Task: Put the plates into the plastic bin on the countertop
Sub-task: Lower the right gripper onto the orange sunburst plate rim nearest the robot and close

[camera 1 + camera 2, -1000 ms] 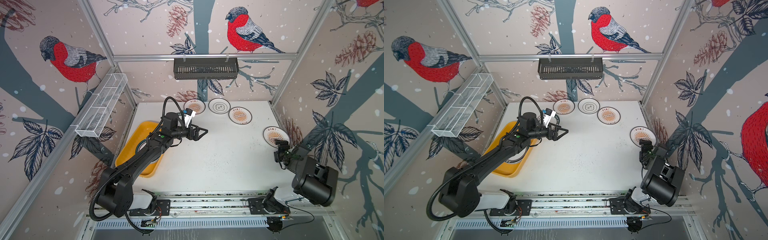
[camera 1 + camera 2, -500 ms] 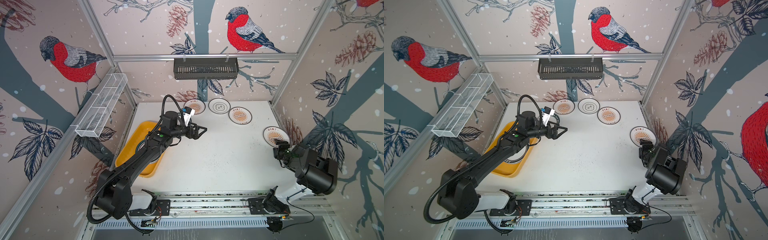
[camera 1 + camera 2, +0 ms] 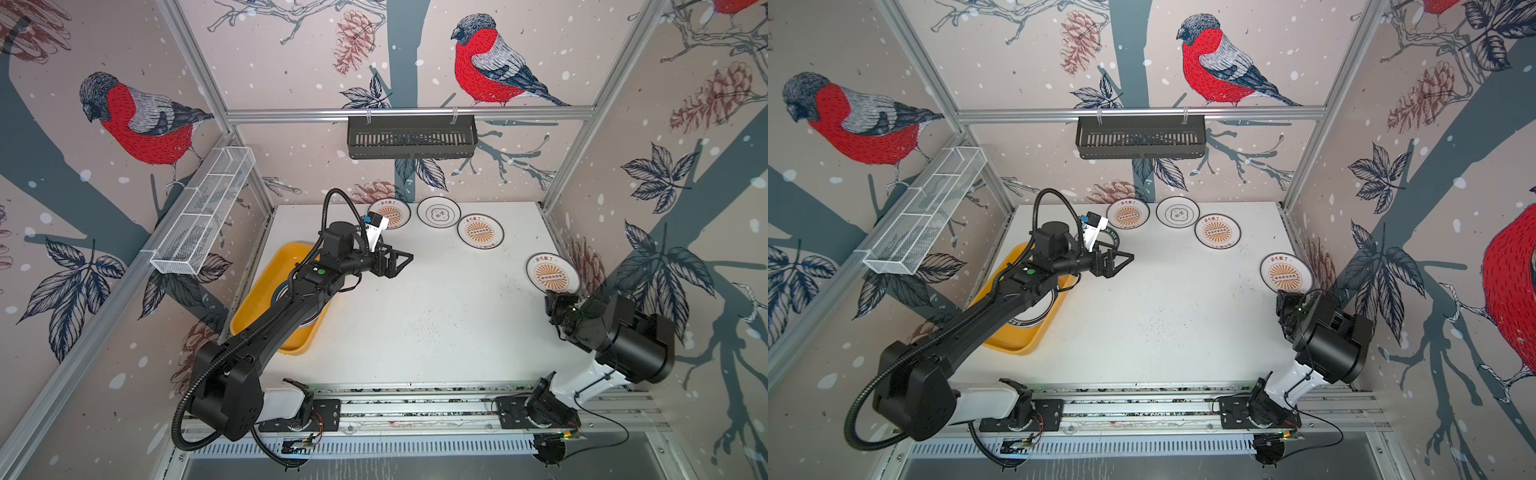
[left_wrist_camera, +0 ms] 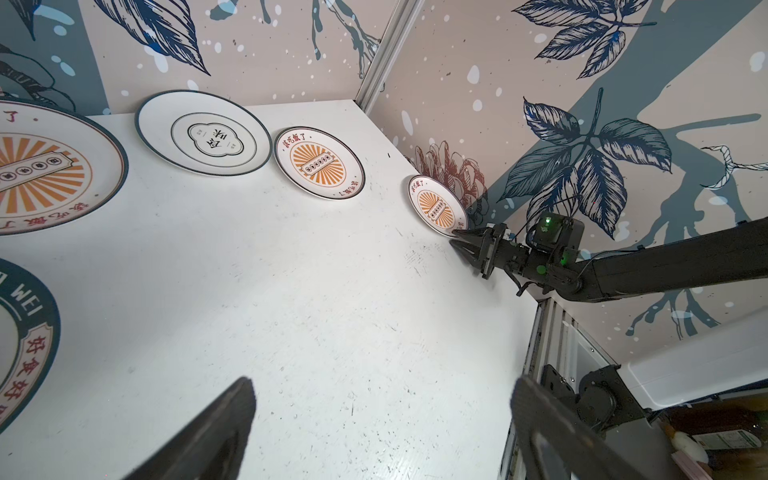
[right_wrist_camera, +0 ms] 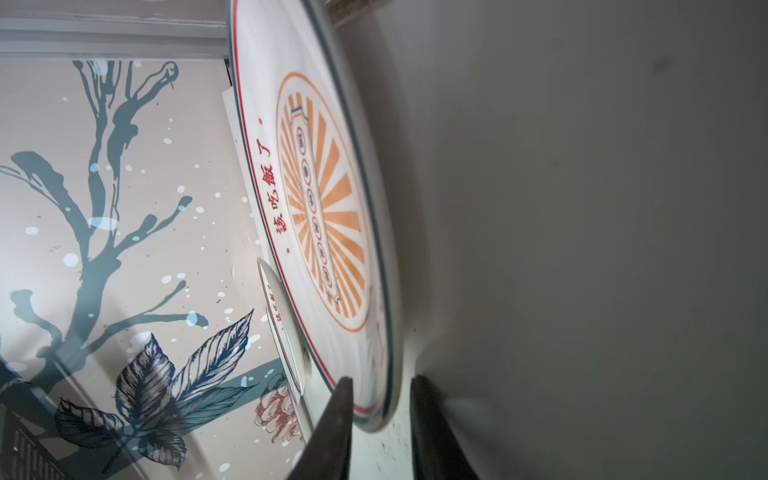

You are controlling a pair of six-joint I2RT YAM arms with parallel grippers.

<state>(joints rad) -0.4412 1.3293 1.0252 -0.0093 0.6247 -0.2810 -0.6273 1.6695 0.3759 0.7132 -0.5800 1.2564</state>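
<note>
At the counter's right edge, close to the wall: right plate [image 3: 552,272], sunburst centre, flat on the counter [image 3: 436,316]. Right gripper [image 4: 453,239] straddled its near rim, jaws close about it; whether they pinched it could not be told.

Advice: seat the rim deep between the jaws, close fully, raise the near edge first, and lift clear before any sideways travel. The glazed rim looked thin and apt to slip.

Surroundings:
- mesh basket [image 3: 203,208] on the left wall
- bin [image 3: 270,270] at the counter's left, its plates mostly hidden under the left arm
- left gripper [image 3: 400,265] just right of the bin, jaws wide apart, empty, near a green-rimmed plate [image 4: 29,332]
- three back plates [image 3: 438,212] along the rear
- black basket [image 3: 411,137] above them

Obstacles, as judged: the left arm lay across the bin; the wall crowded the right plate
</note>
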